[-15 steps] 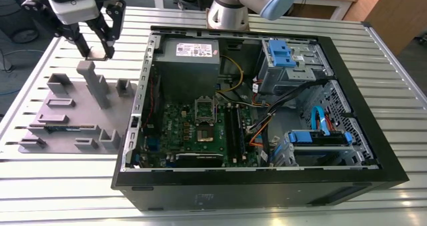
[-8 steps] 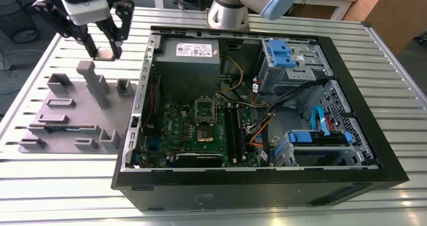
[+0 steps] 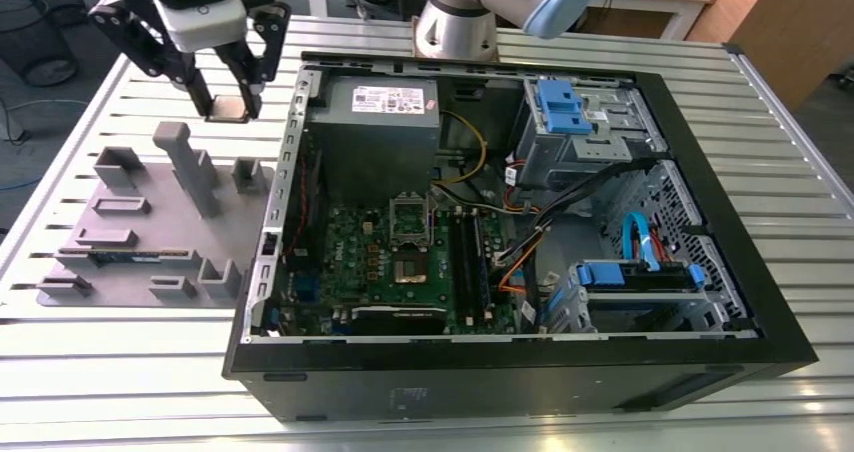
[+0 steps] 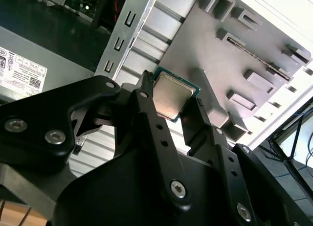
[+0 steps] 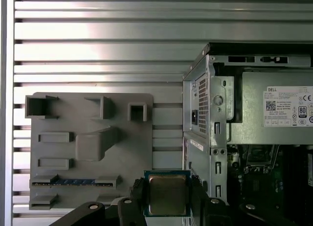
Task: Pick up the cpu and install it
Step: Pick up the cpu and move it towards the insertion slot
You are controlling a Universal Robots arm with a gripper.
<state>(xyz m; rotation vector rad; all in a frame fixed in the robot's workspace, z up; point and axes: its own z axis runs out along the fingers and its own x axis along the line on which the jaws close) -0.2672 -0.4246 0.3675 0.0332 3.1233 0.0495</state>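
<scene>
The cpu [image 3: 230,109], a small square chip with a dull silvery top [image 4: 171,95] and a green edge [image 5: 167,194], hangs in the air, pinched between my black fingers. My gripper [image 3: 228,100] is shut on it, above the slatted table, to the exterior view's left of the open computer case [image 3: 534,367] and just behind the grey holder block [image 3: 147,222]. In both wrist views a finger [image 4: 146,106] [image 5: 138,192] presses each side of the chip. The motherboard's socket frame [image 3: 411,234] lies inside the case, well apart from the chip.
The holder block [image 5: 90,147] has raised posts and slots; a memory stick [image 5: 68,182] lies in one slot. A grey power-supply box [image 3: 378,107] fills the case's far corner. Cables [image 3: 534,222] and blue drive bays [image 3: 567,112] crowd the case's other side.
</scene>
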